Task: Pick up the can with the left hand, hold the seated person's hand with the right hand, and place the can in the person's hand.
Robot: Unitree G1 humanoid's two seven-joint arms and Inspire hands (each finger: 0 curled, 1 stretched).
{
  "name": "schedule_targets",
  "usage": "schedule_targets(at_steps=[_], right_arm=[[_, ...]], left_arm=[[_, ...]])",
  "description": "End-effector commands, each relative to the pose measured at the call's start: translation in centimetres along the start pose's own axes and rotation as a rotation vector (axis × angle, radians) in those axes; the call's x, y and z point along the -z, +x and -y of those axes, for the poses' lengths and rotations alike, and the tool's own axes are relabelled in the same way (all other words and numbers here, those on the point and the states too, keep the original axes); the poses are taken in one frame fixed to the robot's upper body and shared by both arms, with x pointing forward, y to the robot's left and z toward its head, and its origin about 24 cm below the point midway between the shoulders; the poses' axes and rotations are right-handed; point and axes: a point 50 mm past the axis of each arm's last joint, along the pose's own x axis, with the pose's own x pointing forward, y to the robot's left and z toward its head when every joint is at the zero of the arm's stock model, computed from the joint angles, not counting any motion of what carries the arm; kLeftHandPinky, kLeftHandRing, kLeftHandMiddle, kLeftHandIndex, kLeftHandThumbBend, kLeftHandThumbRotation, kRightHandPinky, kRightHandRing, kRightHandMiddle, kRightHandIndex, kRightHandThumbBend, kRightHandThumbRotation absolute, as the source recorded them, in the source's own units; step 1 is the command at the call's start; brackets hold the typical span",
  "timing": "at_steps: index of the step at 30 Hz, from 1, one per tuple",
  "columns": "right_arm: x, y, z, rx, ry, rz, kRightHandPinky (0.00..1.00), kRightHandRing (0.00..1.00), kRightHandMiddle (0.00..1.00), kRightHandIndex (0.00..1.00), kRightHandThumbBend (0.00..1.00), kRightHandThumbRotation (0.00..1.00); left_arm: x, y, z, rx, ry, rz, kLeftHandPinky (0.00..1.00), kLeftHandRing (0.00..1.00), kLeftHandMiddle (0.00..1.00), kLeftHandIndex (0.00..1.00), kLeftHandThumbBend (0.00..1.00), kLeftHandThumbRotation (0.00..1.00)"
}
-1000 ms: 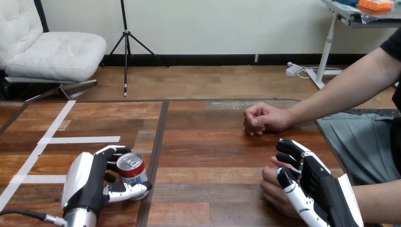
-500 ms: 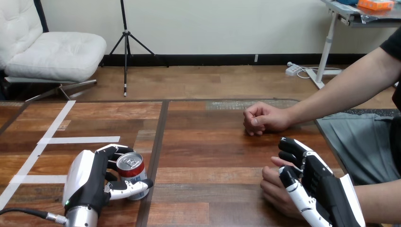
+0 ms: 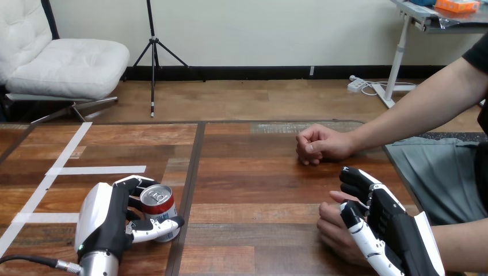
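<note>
1. The can stands on the table, and your left hand is wrapped round it: fingers curled over its far side, thumb closed across the near side low down. The lift is not yet made, as far as I can judge.
2. Well to the right of the can, your right hand hovers well above the table, partly hiding the person's nearer hand from view. It does not have a hold yet.
3. To the right of the can and beyond it, the person's farther hand rests on the table as a loose fist, apart from both robot hands.
4. Risk: the thumb sits low on the can, so a quick lift could let the top tip out of the grip.
5. Risk: the nearer hand looks curled, not opened palm-up. Bring the can over before it opens and there is nowhere to set it; it may roll off onto the table.
6. Risk: carrying the can rightward, your left hand could knock your right hand or the farther fist.
</note>
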Motion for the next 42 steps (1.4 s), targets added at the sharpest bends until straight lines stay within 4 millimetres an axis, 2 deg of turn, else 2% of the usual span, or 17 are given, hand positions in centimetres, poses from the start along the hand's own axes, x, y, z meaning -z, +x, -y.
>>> schedule_targets(at_steps=[1,42], right_arm=[[-1.38,1.24,0.01,-0.005,-0.011,0.093,0.78,0.84,0.86,0.83,0.55,0.65],[-1.24,1.12,0.19,-0.004,0.008,0.088,0.8,0.85,0.86,0.83,0.55,0.64]], left_arm=[[-2.23,1.75,-0.44,-0.026,0.007,0.09,0.48,0.58,0.61,0.6,0.83,0.0],[-2.66,1.57,0.17,-0.056,-0.065,0.13,0.45,0.53,0.57,0.56,0.79,0.0]])
